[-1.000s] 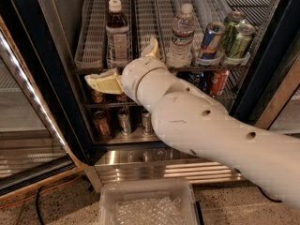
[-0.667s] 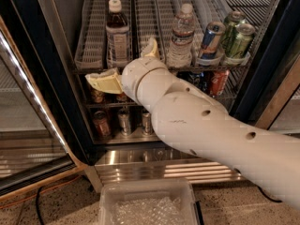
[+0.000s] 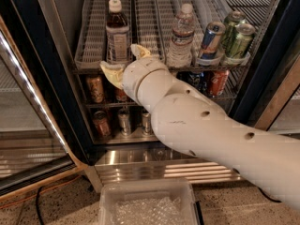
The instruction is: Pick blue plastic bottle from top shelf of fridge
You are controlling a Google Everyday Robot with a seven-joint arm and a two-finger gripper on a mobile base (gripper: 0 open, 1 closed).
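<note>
While the white arm (image 3: 211, 130) stretches up from the lower right of the frame into the open fridge (image 3: 265, 67), its hand (image 3: 118, 56) sits at the front edge of the top shelf (image 3: 150, 18), left of centre. The two yellowish fingers (image 3: 112, 74) are spread wide, one low and to the left, the other higher and to the right. The foot of the blue plastic bottle (image 3: 117, 32) shows between them. Whether either finger touches the bottle cannot be told.

The bottle stands upright in a lane in the upper left part of the rack, its white cap on, dark liquid visible above a pale label. Further right on the same shelf stand a clear water bottle (image 3: 182, 36), a blue can (image 3: 212, 39) and two green cans (image 3: 239, 39) — all apart from the hand.

On the racks below, partly hidden by the arm, are more cans: a brown one (image 3: 96, 89) on the left and a red one (image 3: 218, 81) on the right. A ribbed steel panel (image 3: 154, 165) runs under the opening, and a clear plastic bin (image 3: 147, 205) lies on the floor at the bottom centre. The glass door (image 3: 28, 125) hangs open at the left edge.
</note>
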